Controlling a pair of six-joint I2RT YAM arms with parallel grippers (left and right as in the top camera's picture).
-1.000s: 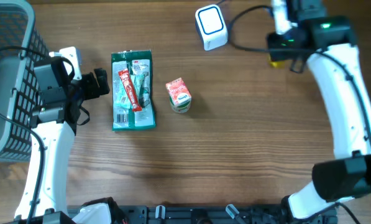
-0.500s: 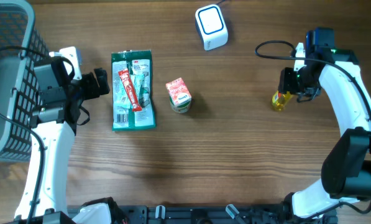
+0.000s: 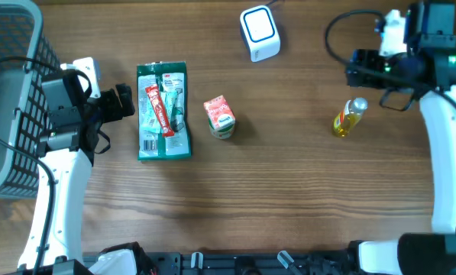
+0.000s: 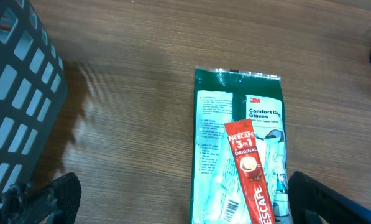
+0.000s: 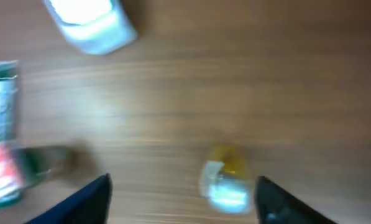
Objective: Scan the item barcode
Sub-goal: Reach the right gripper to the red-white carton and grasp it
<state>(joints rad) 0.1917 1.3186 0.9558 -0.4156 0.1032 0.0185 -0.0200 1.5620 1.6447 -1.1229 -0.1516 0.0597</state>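
A glove packet (image 3: 163, 111) lies on the table (image 3: 289, 191) just in front of the left claw (image 3: 127, 101), with a coffee sachet (image 3: 157, 109) on top of it. A small carton (image 3: 220, 117) sits just beyond the packet. A basket (image 3: 6, 92) stands behind that claw. A bottle (image 3: 349, 117) lies near the right claw (image 3: 354, 77), on its robot-ward side. The scanner (image 3: 259, 33) sits to that claw's left, farther from the robot.

Staged shop checkout on a wood-grain table (image 3: 289, 198). A grey plastic mesh shopping basket (image 3: 6, 76) stands behind the left gripper (image 3: 124, 101). Packaged retail goods lie just ahead of it: a green 3M glove packet (image 3: 166, 141) bearing a red Nescafé sachet (image 3: 157, 109). A white box-shaped barcode scanner (image 3: 259, 32) sits farther beyond.
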